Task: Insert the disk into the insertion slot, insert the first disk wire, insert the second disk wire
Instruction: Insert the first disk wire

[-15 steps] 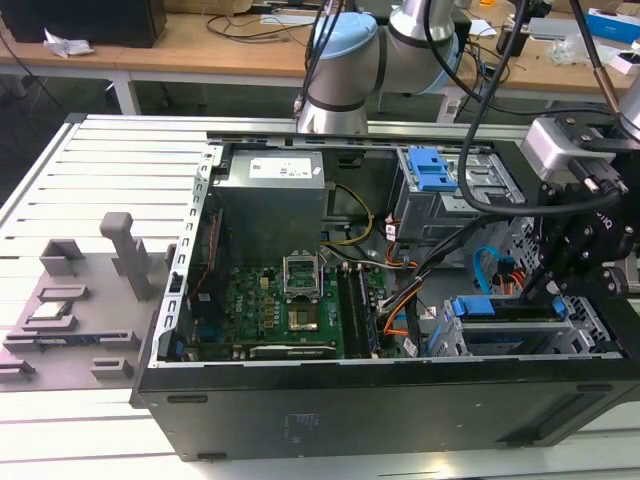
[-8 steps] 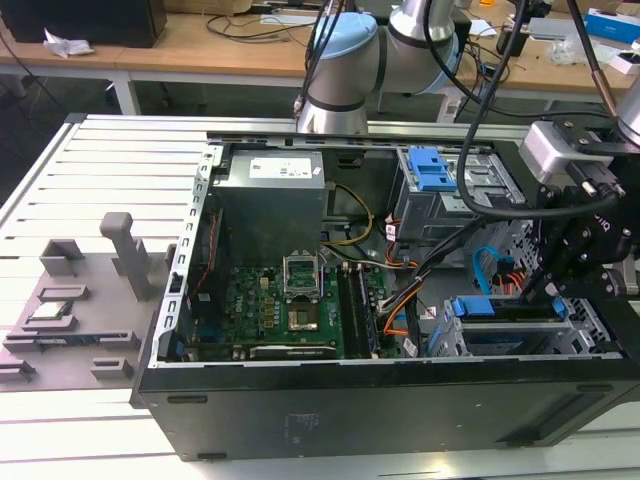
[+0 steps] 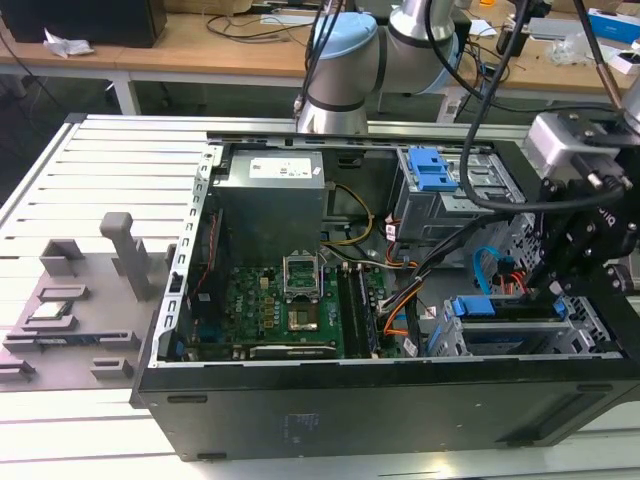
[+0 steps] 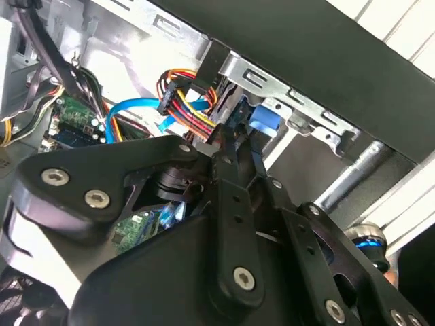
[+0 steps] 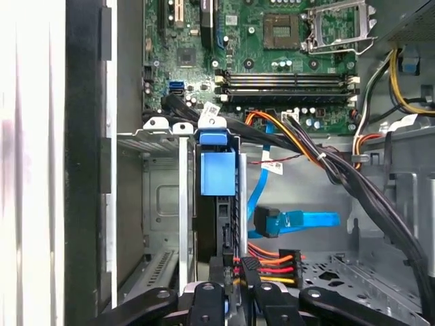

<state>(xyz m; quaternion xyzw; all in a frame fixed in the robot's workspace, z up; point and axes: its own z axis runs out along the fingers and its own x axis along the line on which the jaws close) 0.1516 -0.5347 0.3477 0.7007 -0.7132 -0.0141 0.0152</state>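
Observation:
The disk (image 5: pixel 216 204) stands edge-on inside the insertion slot (image 5: pixel 160 197), its blue carrier tab (image 5: pixel 217 165) at the open end; the exterior view shows the blue carrier (image 3: pixel 476 306) in the case's lower right bay. My gripper (image 5: pixel 234 275) is at the disk's rear edge, its fingers (image 4: pixel 234 159) drawn close together on the black plug of the red, yellow and orange disk wire (image 5: pixel 272 262). That same wire bundle (image 4: pixel 187 98) runs off from the fingertips. A blue flat disk wire (image 5: pixel 285 221) lies loose beside the disk, its plug free. In the exterior view my gripper (image 3: pixel 548 290) hangs over this bay.
A taller grey cage with a blue latch (image 3: pixel 435 170) stands behind the bay. A thick black cable bundle (image 5: pixel 353 180) crosses beside the disk. The motherboard (image 3: pixel 285 310) and power supply (image 3: pixel 270 200) fill the case's middle. Grey fixtures (image 3: pixel 80 290) sit on the exterior view's left.

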